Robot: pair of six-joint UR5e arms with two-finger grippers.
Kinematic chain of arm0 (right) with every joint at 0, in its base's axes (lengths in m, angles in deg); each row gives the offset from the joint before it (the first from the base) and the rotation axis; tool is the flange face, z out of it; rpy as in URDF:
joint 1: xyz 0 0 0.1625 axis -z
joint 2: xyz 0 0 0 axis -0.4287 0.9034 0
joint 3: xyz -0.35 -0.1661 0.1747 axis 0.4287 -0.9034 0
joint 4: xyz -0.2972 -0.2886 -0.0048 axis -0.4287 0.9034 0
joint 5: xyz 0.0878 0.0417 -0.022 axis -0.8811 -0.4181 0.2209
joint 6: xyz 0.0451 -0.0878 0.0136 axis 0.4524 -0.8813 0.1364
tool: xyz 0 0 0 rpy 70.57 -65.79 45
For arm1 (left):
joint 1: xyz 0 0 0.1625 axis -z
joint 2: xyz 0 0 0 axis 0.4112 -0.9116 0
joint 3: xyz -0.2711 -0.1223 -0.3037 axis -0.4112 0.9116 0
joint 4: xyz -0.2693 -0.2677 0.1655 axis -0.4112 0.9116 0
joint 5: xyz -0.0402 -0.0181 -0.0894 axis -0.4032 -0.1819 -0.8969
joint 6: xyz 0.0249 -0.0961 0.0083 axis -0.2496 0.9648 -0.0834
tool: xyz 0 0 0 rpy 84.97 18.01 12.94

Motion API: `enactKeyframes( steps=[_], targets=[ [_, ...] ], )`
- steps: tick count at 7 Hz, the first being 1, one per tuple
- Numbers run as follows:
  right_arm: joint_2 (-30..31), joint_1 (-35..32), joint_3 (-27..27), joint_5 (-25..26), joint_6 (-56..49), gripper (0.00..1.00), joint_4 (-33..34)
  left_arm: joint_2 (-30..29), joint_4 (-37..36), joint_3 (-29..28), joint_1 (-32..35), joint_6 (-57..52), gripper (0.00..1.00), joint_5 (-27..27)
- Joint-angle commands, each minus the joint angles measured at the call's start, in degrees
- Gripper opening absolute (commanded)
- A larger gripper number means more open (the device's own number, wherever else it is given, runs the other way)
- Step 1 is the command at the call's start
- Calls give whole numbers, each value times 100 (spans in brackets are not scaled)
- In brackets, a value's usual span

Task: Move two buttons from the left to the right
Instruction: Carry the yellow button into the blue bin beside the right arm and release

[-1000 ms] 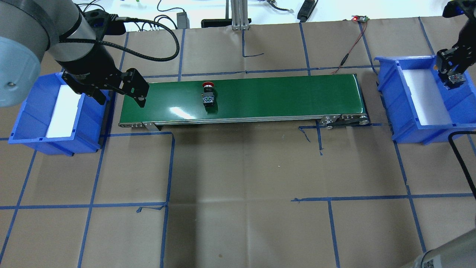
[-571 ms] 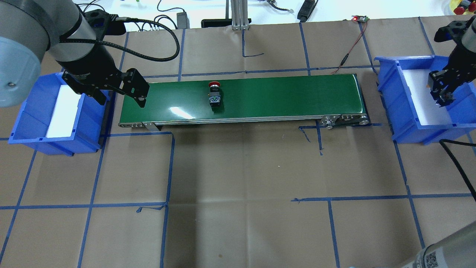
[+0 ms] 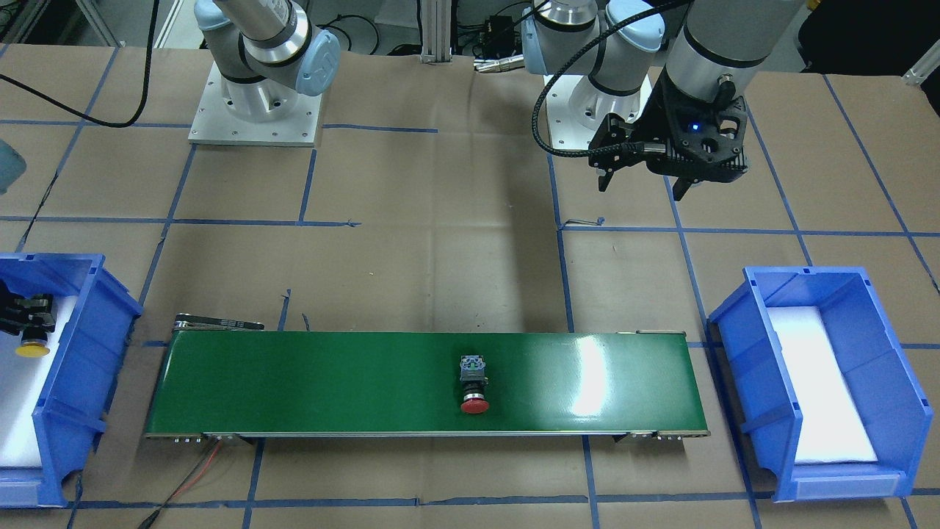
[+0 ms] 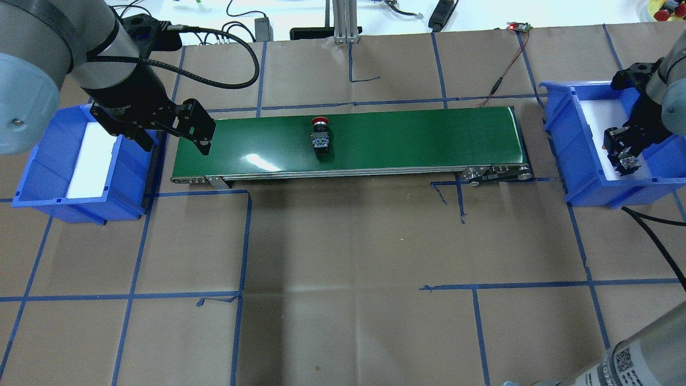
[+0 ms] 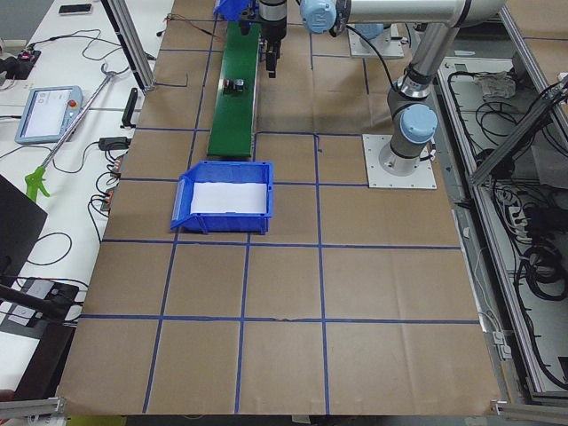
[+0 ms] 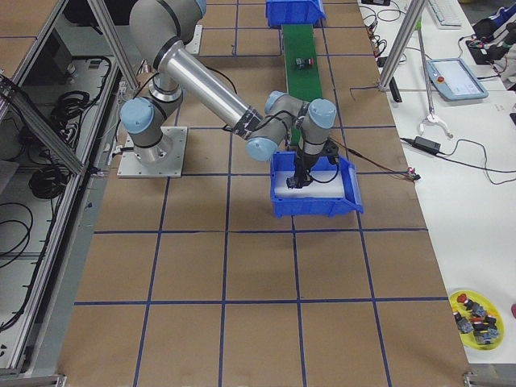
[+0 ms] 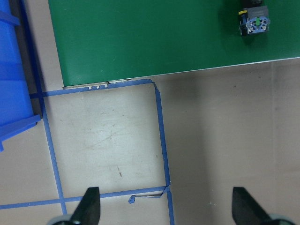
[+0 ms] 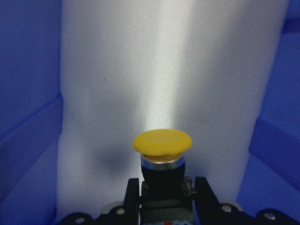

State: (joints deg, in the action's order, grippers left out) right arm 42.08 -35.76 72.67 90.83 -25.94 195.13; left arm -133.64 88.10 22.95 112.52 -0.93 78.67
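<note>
A red button [image 4: 320, 136] lies on its side on the green conveyor belt [image 4: 418, 136], left of the middle; it also shows in the front view as the red button [image 3: 474, 383] and at the top right of the left wrist view as the red button [image 7: 254, 23]. My left gripper [image 4: 174, 140] hangs open over the table cover, on the near side of the belt's left part, holding nothing. Inside the right blue bin [image 4: 584, 161], my right gripper [image 8: 166, 201] is shut on the yellow button [image 8: 162, 142], cap forward over the white liner. The yellow button [image 3: 32, 347] also shows at the front view's left edge.
The left blue bin [image 4: 48, 179] with a white liner sits beside the belt's left end. A red and black wire [image 4: 504, 69] runs to the belt's far right corner. Cables and an aluminium post [image 4: 345, 21] line the far edge. Blue tape lines cross the brown table cover.
The red button has travelled to the right along the belt. My right gripper, with the yellow button, has moved toward the near end of the right bin. The left arm has stayed put.
</note>
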Motion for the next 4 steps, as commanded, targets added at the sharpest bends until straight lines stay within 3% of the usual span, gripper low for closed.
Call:
enactKeyframes(
  steps=[1, 2, 3, 4],
  targets=[
    [-113, 15, 19, 54, 8, 30, 7, -3, 0, 0, 0, 0, 100, -7],
    [-122, 15, 19, 10, 60, 83, -2, -3, 0, 0, 0, 0, 100, 2],
    [-96, 15, 19, -34, 78, 96, -2, -3, 0, 0, 0, 8, 100, -7],
    [-79, 6, -7, -26, 52, 97, -2, -3, 0, 0, 0, 9, 100, -7]
  ],
)
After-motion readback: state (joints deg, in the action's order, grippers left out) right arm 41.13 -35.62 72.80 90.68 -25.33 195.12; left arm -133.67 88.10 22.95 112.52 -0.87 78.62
